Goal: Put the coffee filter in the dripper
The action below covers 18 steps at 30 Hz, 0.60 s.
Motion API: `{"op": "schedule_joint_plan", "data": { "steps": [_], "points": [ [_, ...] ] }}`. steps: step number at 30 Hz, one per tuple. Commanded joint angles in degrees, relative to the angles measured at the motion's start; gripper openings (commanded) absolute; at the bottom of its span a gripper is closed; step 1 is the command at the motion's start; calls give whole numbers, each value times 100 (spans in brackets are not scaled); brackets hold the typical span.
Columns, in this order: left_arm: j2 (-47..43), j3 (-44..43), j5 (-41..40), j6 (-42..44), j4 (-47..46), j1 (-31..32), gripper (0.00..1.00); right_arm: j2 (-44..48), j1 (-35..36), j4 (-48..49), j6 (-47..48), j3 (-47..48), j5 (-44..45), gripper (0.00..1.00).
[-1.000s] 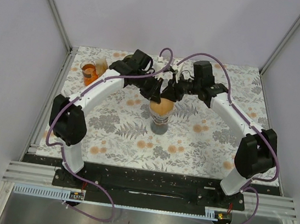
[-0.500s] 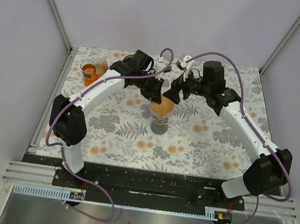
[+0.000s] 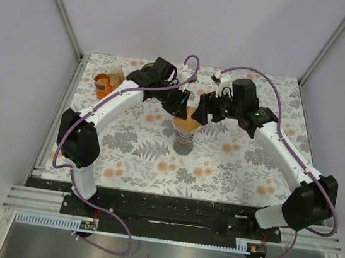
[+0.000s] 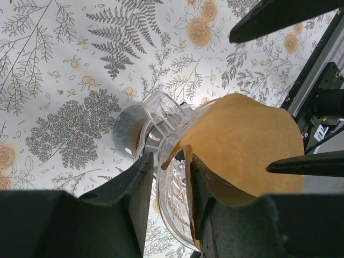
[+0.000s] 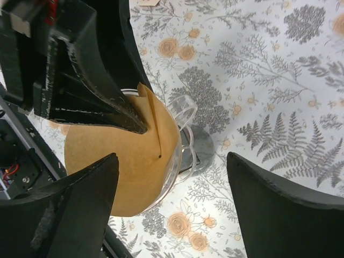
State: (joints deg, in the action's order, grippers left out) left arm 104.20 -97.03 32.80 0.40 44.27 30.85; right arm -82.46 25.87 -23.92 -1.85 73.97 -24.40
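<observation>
The dripper [image 3: 185,131] is a clear ribbed cone with a small side handle [image 4: 161,110], standing on a grey base [image 5: 203,146] at mid-table. The brown paper coffee filter [image 4: 247,140] sits inside it, its top edge standing above the rim [image 5: 121,161]. My left gripper [image 4: 171,161] straddles the rim. Its inner finger lies against the paper and its outer finger stands just off the glass, so it is slightly open. My right gripper [image 5: 172,161] hangs wide open over the dripper's right side and touches nothing.
An orange cup [image 3: 104,83] and a beige piece [image 3: 117,74] stand at the back left corner. The floral cloth [image 3: 231,168] covers the table. Both arms meet over the dripper, with their fingers [image 5: 91,102] close together.
My right gripper has let go of the filter and opened wide, and its arm has swung right. My left gripper's jaws have loosened a little at the rim.
</observation>
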Motion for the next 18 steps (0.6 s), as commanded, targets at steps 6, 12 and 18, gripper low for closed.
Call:
{"op": "schedule_joint_plan", "data": {
  "steps": [6, 12, 18],
  "points": [
    [-146, -290, 51, 109, -331, 97, 38, -60, 67, 151, -395, 29, -38, 83],
    [-23, -351, 43, 170, -331, 219, 38, -227, 138, 204, -369, 29, -21, 72],
    [-154, -246, -194, 372, -331, 237, 0, -218, 182, 177, -299, 3, 41, 71]
  ]
}}
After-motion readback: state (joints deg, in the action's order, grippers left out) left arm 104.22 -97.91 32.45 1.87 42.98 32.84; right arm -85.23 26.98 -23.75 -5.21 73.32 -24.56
